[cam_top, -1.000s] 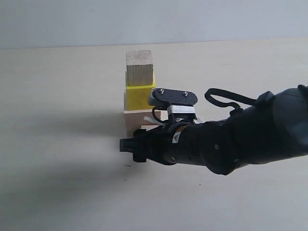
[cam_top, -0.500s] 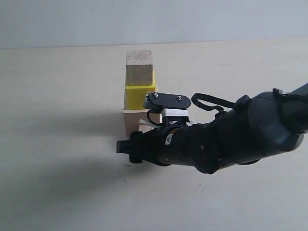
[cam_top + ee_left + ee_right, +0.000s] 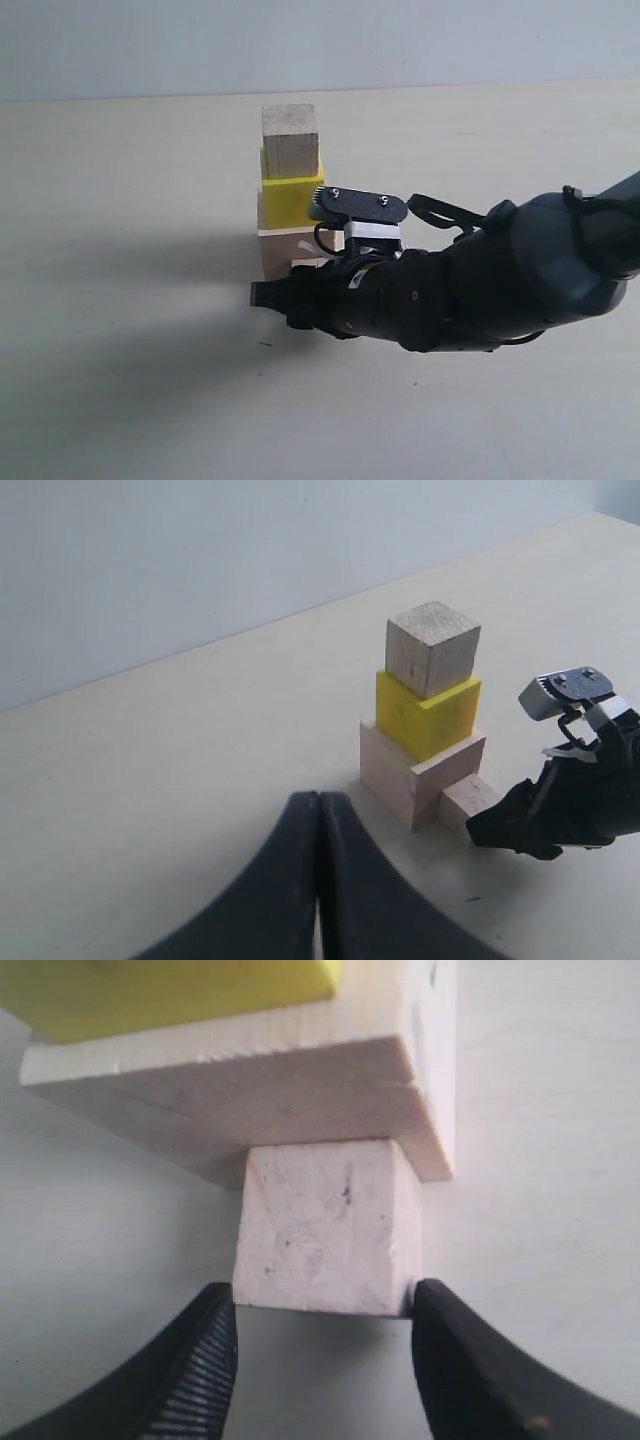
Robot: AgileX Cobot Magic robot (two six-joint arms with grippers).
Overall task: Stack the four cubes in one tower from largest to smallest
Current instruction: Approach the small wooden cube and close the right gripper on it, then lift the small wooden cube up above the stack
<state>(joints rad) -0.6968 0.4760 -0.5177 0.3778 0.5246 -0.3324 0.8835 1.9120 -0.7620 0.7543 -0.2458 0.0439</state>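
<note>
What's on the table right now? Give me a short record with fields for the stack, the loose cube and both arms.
stack: large wood cube, yellow cube, medium wood cube on top
loose: tiny wood cube on the table, touching the large cube's base
right gripper: jaws apart, tips at the tiny cube's near corners
left gripper: jaws shut, empty, away from the stack

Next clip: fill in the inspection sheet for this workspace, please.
Surface: pale table, arm shadow across it.
Job's things: large wood cube, yellow cube and medium wood cube stacked in that order upward; tiny wood cube on the table, against the large cube's side.
Clutter: nothing seen.
End effectors: left end effector shut, apart from the stack; right end effector has its jaws either side of the tiny cube, grip unclear.
Cables: black loop on the right arm, off the cubes.
Surroundings: plain pale wall.
</note>
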